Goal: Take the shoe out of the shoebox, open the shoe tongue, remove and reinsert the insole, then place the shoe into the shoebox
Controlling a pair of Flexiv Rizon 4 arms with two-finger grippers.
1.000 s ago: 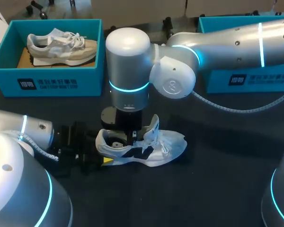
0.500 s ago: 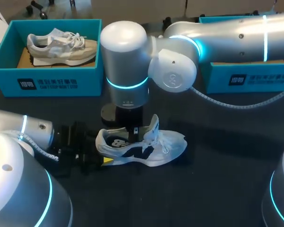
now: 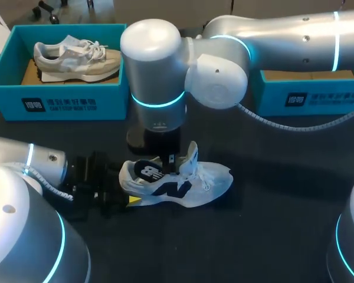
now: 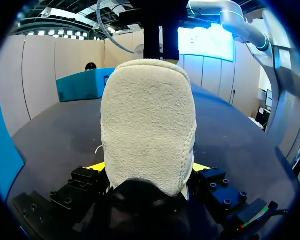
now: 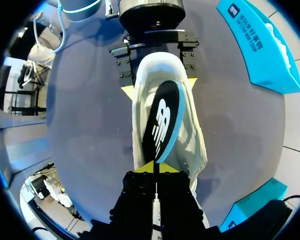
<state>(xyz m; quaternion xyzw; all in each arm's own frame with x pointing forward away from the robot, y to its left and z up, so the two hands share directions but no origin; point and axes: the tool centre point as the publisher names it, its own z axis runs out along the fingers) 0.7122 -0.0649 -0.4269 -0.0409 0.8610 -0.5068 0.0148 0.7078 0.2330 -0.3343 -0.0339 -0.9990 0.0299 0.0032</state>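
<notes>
— Where is the shoe (image 3: pixel 186 187) now?

— Out on the worktop (image 3: pixel 271 236), lying on its sole. The left claw (image 4: pixel 149 169) has the heel clamped between its two yellow tips, so the shoe's long axis runs straight ahead of that claw, toe pointing away from it.

— And the insole (image 5: pixel 162 120)?

— It lies along that same axis over the opening. Its heel end is down by the left claw and its middle is pinched in the right claw (image 5: pixel 154 167), whose tips are nearly together just behind the raised tongue (image 3: pixel 192 154).

— So which arm does the work?

— The right one, I'd say; it hangs straight above the shoe. Whether it draws the insole out or slides it in, the move must follow the shoe's length while the left claw steadies the heel.
</notes>
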